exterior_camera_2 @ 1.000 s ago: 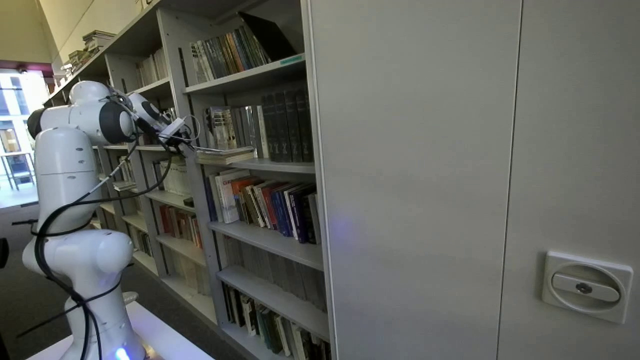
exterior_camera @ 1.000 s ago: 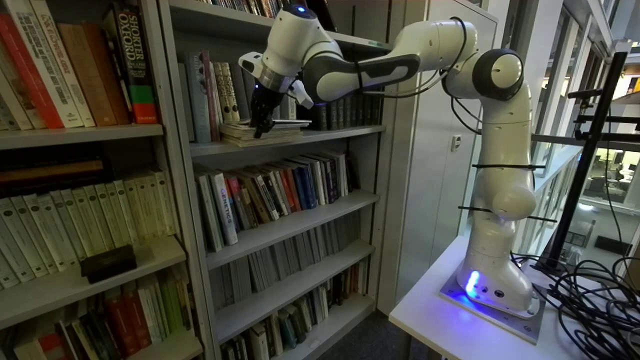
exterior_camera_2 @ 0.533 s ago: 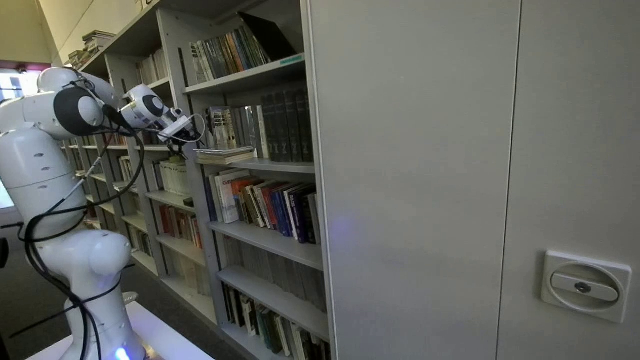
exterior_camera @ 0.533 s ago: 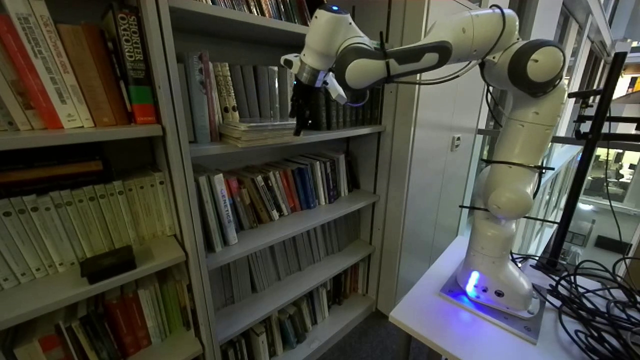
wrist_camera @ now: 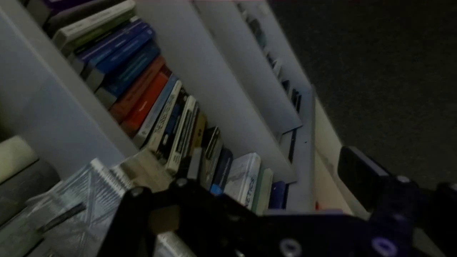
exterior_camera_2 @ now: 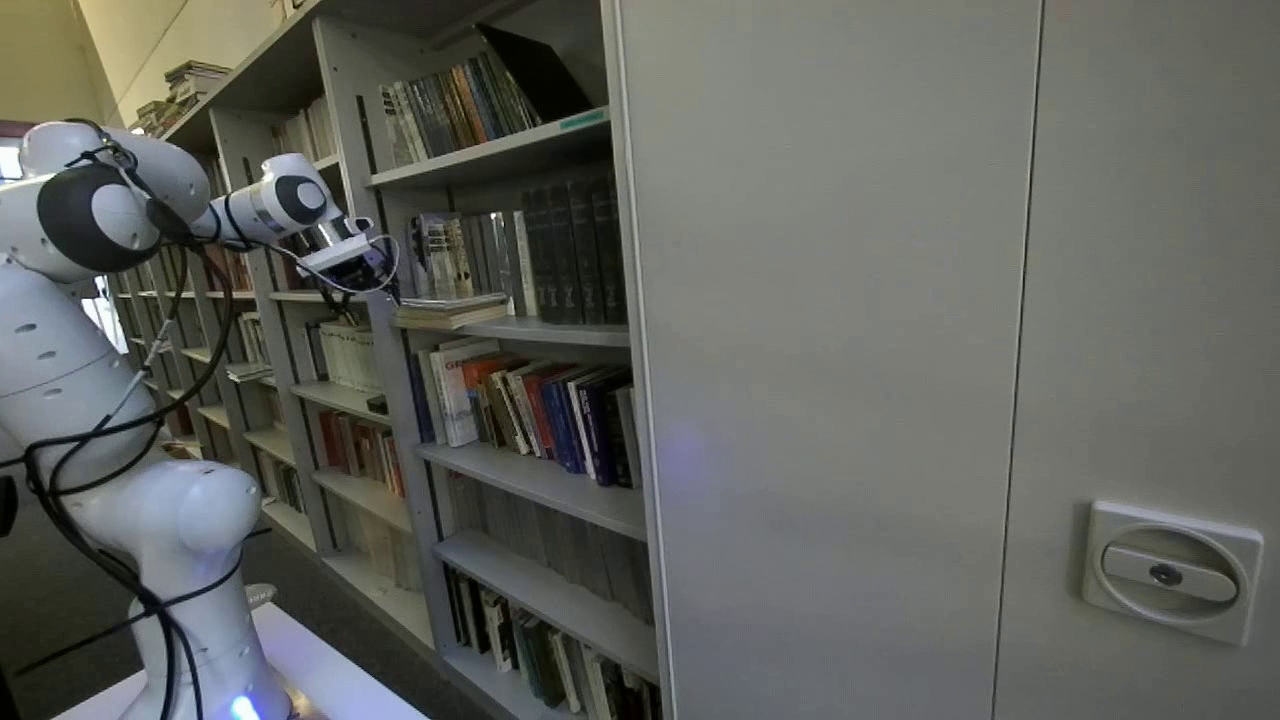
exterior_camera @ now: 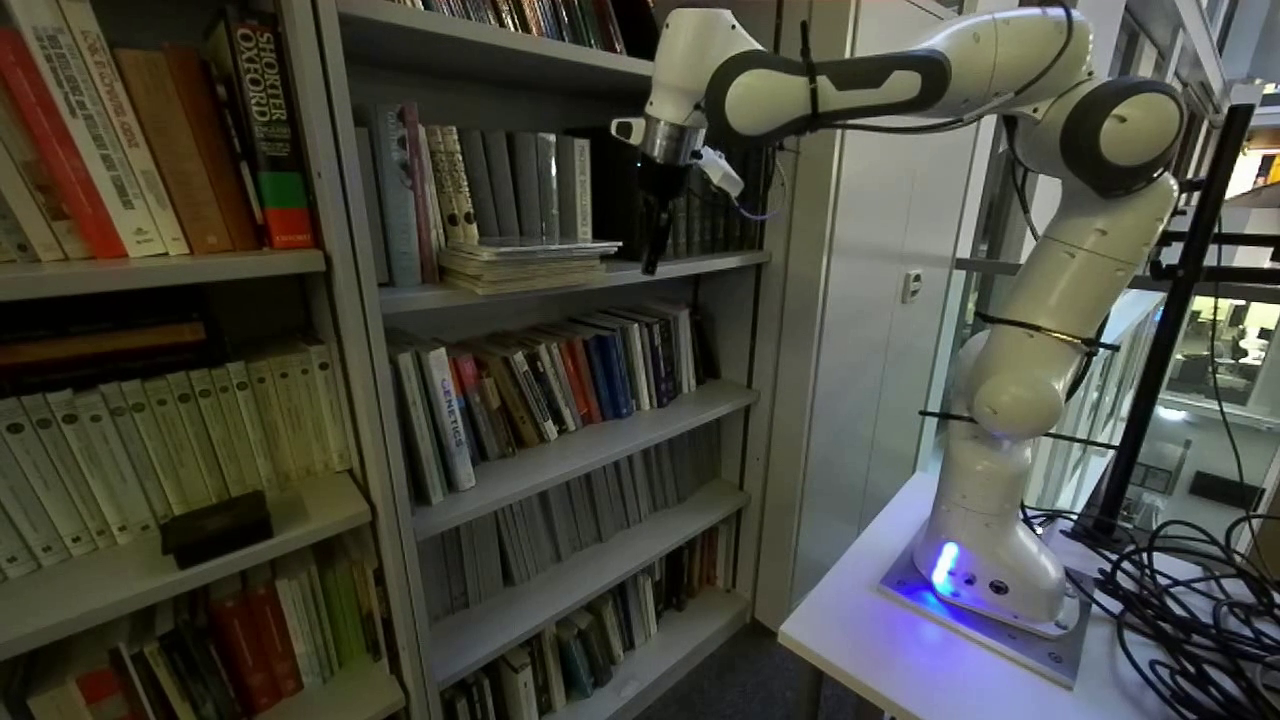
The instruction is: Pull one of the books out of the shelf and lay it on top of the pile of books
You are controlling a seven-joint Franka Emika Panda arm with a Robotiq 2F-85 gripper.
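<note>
Thin book with pale page edges [exterior_camera: 578, 246] is lying flat on top of the pile of books [exterior_camera: 515, 273], poking out a bit past the ones under it. Pile's on a board of the grey metal bookcase [exterior_camera: 690, 268], with a row of upright grey-spined books [exterior_camera: 525, 185] right behind it. The gripper [exterior_camera: 651, 264] just hangs off to one side of the pile, clear of it, fingers [wrist_camera: 360, 175] spread way apart in the wrist view. GENETICS book [exterior_camera: 450, 415] is one level below the pile, Shorter Oxford [exterior_camera: 265, 130] is in the bookcase next door [exterior_camera: 150, 277].
</note>
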